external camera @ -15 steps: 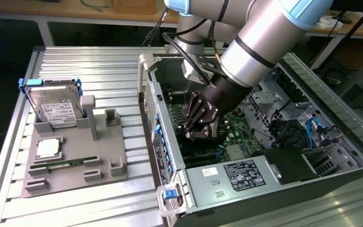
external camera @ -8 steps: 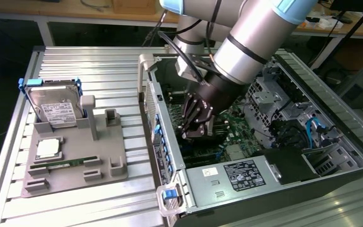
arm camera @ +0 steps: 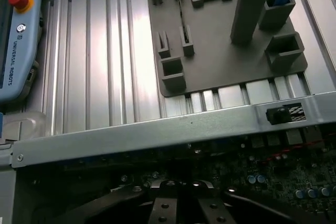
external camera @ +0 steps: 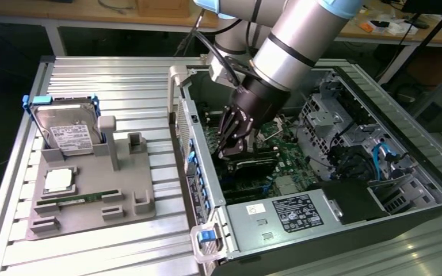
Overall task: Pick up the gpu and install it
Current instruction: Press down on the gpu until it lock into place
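Inside the open computer case (external camera: 405, 172), you can see the gpu (external camera: 253, 163) standing on edge on the green motherboard (external camera: 286, 144), its dark face to the side, directly under the arm's jaws (external camera: 232, 150). The jaws reach down onto the card's upper edge and appear to touch it; you cannot tell from either view whether they are clamped on it or standing apart. In the wrist view the dark finger links (arm camera: 178, 205) sit at the foot of the picture, deep in the shadowed case interior, with the case's silver side rail (arm camera: 157, 132) running across just beyond them.

Look outward from the card and you find the power supply (external camera: 298, 213) with its white label toward the near end of the case, and blue cables (external camera: 382, 155) near the drive bay on the exterior view's right.

Outside the case, on the ribbed aluminium surface (external camera: 113, 75), a grey fixture tray (external camera: 90, 213) rests on the exterior view's left. It carries a silver hard drive (external camera: 67, 129) standing upright in a blue-edged holder, a processor (external camera: 58, 181) lying flat, and a narrow green memory stick (external camera: 79, 199) in its slot. A slot holder (external camera: 134, 141) just beside the hard drive stands vacant.

A blue-grey teach pendant (arm camera: 18, 35) with a red button lies on the surface, seen in the wrist view.
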`<state>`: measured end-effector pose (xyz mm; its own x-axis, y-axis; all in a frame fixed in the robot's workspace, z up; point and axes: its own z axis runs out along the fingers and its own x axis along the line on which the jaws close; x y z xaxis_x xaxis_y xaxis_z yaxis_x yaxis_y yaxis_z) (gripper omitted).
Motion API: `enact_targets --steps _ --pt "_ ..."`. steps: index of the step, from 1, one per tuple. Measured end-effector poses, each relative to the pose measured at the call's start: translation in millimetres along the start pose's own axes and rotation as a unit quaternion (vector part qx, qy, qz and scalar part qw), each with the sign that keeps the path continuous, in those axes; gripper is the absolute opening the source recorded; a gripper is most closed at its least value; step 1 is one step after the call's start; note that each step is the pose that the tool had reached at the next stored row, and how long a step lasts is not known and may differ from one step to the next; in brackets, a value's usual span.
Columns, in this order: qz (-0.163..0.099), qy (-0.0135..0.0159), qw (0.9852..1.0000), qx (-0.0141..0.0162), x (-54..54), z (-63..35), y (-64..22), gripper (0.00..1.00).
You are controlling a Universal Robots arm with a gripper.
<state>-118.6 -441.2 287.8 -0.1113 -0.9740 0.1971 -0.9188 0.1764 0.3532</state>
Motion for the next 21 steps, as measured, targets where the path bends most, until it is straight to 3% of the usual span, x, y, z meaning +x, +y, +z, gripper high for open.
enact_targets --steps 2,5,8,10,11,13,14,16,19,21 --pt "0.001 0.002 1.0 0.0003 -2.4 0.5 0.3 0.11" --pt "0.0 0.0024 1.0 -0.0002 -2.6 1.9 -0.2 0.11" --pt "0.0 0.0038 1.0 -0.0038 -1.1 3.4 -1.3 0.11" --pt "0.0 0.0075 0.9999 -0.0081 -0.2 3.5 -2.7 0.11" --pt "0.001 0.0103 0.9999 -0.011 0.3 3.2 -4.4 0.11" --pt "0.003 0.02 0.9996 -0.0199 1.7 1.0 -9.2 0.11" --pt "0.003 0.0228 0.9994 -0.0241 1.4 0.1 -11.7 0.11" --pt "0.002 0.0255 0.9992 -0.0321 0.7 -2.1 -17.2 0.11" --pt "0.002 0.0265 0.9988 -0.04 -2.1 -4.0 -20.5 0.11" --pt "0.003 0.0272 0.9985 -0.0479 -5.1 -4.8 -21.0 0.11"
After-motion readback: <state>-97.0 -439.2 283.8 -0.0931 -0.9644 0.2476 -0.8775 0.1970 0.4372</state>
